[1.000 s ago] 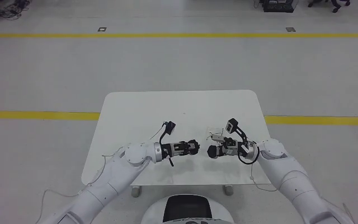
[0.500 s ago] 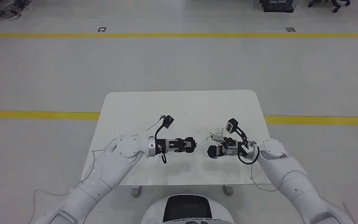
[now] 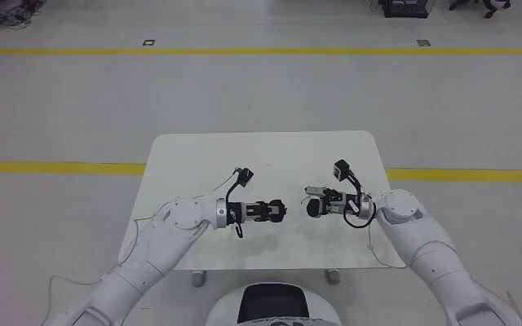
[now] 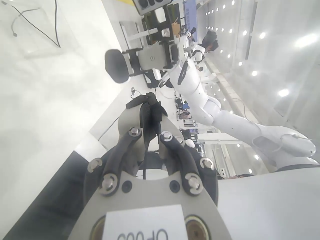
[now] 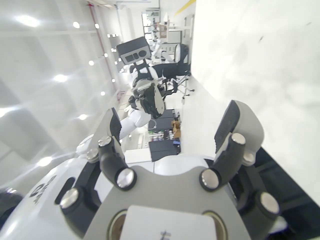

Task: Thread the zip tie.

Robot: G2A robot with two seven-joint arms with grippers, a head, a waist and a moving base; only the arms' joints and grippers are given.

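In the top view the right hand has moved a little away from the robot's body compared with half a second ago. It now faces the left hand tip to tip, with a small gap between them, above the near part of the white surface; the left hand has kept its place. From above both hands are only small dark tips, while the wrist views tell their grip. The left wrist view shows the left hand closed tightly, its black pads pressed together on the zip tie, a thin dark strip running back between the fingers. Here also several loose ties, thin and black with small heads, lie crossed on a clear sheet on the surface, well apart from both hands. The right wrist view shows the right hand wide open, with nothing between its fingers.
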